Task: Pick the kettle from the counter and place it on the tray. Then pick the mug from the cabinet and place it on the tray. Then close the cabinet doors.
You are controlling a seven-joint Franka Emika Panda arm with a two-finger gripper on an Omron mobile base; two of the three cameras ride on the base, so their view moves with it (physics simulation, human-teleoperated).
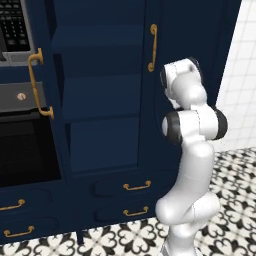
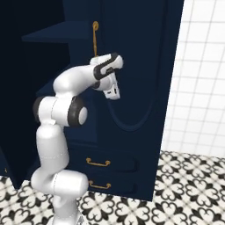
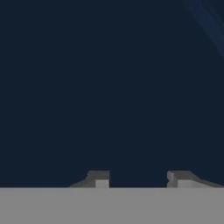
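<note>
The tall navy cabinet (image 1: 102, 100) stands with its inner shelves showing. Its left door (image 1: 47, 90) hangs open, its brass handle (image 1: 35, 82) in front of the oven. The right door (image 2: 136, 88) is closed, with an arched moulding and a brass handle (image 2: 94, 39). My gripper (image 2: 115, 94) is close to the right door's outer face, just below that handle. In the hand view the gripper (image 3: 138, 179) faces plain navy panel, its fingertips (image 3: 98, 177) apart with nothing between them. Kettle, mug and tray are out of view.
A black oven (image 1: 20, 150) and a keypad panel (image 1: 12, 30) sit left of the cabinet. Brass-handled drawers (image 1: 137, 186) lie below the shelves. A white tiled wall (image 2: 197, 79) rises to the right, over a patterned floor (image 2: 189, 184).
</note>
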